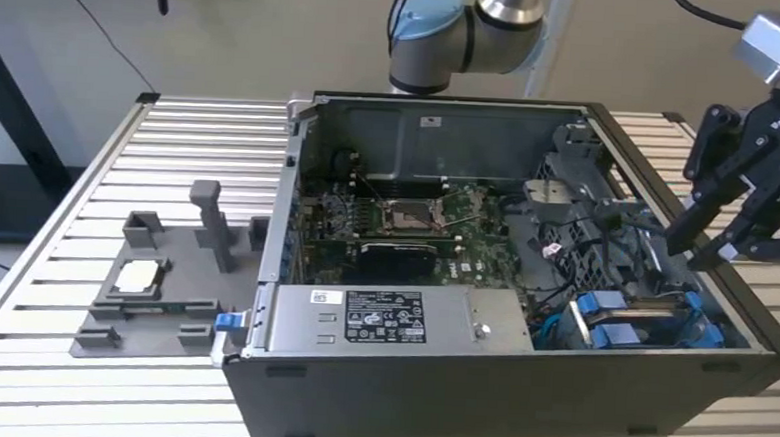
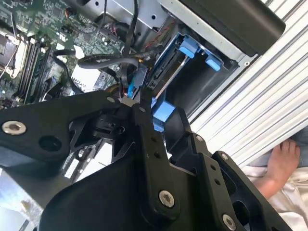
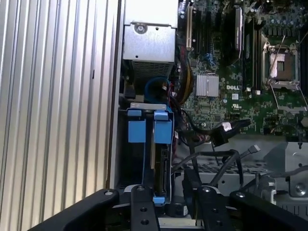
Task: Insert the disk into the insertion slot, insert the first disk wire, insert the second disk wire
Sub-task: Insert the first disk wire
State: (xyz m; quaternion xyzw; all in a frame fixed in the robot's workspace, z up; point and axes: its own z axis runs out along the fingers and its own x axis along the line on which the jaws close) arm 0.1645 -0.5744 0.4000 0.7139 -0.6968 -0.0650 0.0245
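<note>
black robot pincer (image 1: 700, 247): jaws were partly open | dark grey plastic insertion slot with blue tabs (image 3: 149, 130): sat close below pincer, long axis ran straight away from it | loose black cables (image 3: 211, 163): just beside pincer

Open PC case (image 1: 487, 404), gripper (image 1: 696, 250) nr blue-tabbed insertion slot (image 1: 639, 320)

- The arm (image 1: 433, 41) rises at the back, its blue-capped joint up high.
- The black tool (image 1: 704, 247) hangs at the exterior view's right, angled downward.

Ribbed metal table (image 1: 193, 148), plain beige wall (image 1: 267, 22) behind.
</note>
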